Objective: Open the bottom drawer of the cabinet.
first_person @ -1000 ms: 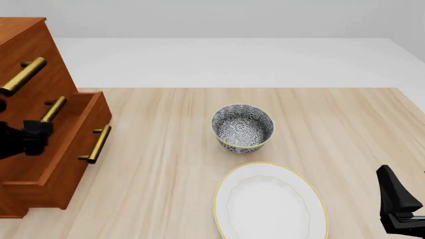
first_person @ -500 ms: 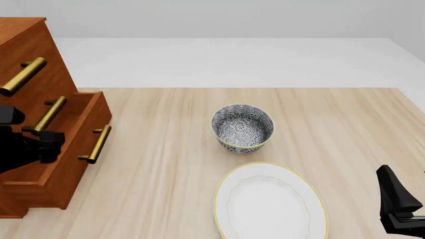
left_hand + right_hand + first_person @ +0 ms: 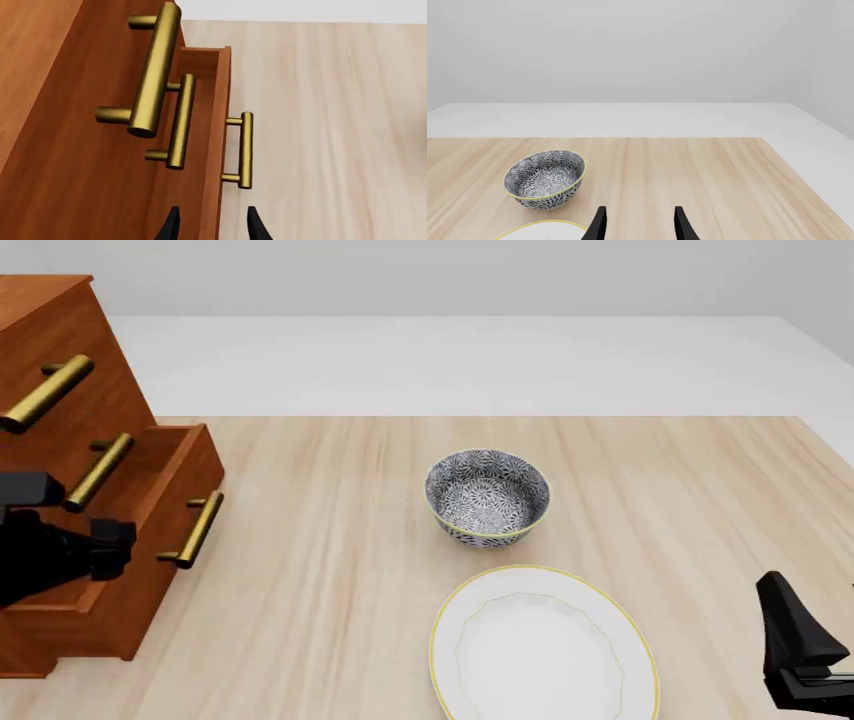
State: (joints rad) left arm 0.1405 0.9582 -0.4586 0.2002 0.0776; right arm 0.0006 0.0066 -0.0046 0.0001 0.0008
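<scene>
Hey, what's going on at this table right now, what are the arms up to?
The bottom drawer of the cabinet stands pulled out from the front. The left gripper hovers open near the drawer's front edge, holding nothing and clear of the brass handle. The right gripper waits open at the table's near right corner. A patterned bowl and a white plate sit untouched mid-table.

A pale wooden bench (image 3: 694, 500) carries a cabinet (image 3: 54, 360) at its left edge. Near the middle sit a patterned bowl (image 3: 487, 496) and a white plate (image 3: 543, 645), close together.
</scene>
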